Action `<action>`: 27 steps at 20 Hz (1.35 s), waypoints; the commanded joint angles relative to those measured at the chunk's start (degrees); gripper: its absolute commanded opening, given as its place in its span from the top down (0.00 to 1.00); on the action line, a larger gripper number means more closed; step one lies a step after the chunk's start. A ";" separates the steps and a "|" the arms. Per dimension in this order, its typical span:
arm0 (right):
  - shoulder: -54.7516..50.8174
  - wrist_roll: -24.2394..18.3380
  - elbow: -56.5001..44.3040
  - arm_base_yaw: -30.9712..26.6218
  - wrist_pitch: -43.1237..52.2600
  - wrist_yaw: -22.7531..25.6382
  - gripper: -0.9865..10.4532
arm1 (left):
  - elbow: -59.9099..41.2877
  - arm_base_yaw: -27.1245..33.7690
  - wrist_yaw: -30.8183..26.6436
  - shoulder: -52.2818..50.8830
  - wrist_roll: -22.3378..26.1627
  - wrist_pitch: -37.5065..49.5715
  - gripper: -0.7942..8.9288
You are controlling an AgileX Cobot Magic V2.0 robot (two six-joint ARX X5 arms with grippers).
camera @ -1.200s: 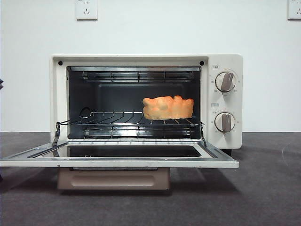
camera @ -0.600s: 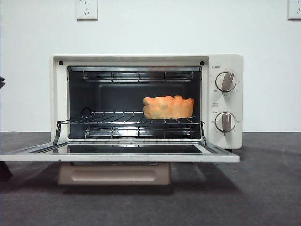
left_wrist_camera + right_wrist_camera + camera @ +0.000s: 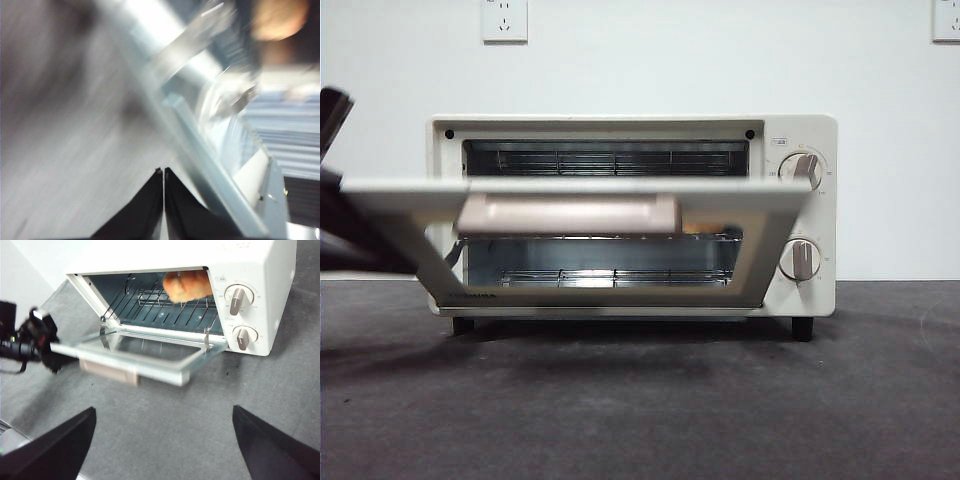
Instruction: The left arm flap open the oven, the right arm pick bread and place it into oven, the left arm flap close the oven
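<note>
The cream-white oven (image 3: 620, 125) stands in the middle of the table. Its glass door (image 3: 570, 187) is tilted about halfway up, with the beige handle (image 3: 568, 213) facing me. The left arm (image 3: 355, 240) reaches in at the door's left end. My left gripper (image 3: 162, 172) is shut and empty, with its tip against the blurred door edge (image 3: 200, 150). The bread (image 3: 187, 284) lies on the wire rack at the right inside the oven (image 3: 260, 270); it also shows in the left wrist view (image 3: 277, 17). My right gripper (image 3: 162, 440) is open and empty, held back above the table in front of the oven.
Two beige knobs (image 3: 802, 172) sit on the oven's right panel. The dark grey table (image 3: 640, 400) stretches in front. A white wall with sockets (image 3: 504, 20) stands behind. The left arm (image 3: 30, 337) shows beside the door (image 3: 150, 360) in the right wrist view.
The door has swung up from flat to about halfway shut. The left arm has come into view at the left and risen with it. The bread has not moved.
</note>
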 commanded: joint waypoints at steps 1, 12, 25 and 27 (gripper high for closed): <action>0.07 0.68 0.90 0.39 0.57 -0.09 0.53 | 2.62 0.00 -0.63 -0.11 -7.85 7.30 0.91; 0.07 0.55 0.90 0.39 0.61 -0.07 0.53 | 7.21 0.00 -2.05 -2.54 -18.03 19.41 0.91; 0.07 -5.75 0.90 0.39 1.99 -0.50 0.53 | 7.23 0.00 1.36 -27.58 3.48 3.61 0.91; 0.07 -7.10 0.90 0.39 2.75 -1.40 0.53 | 7.23 0.00 1.20 -32.06 6.71 0.00 0.91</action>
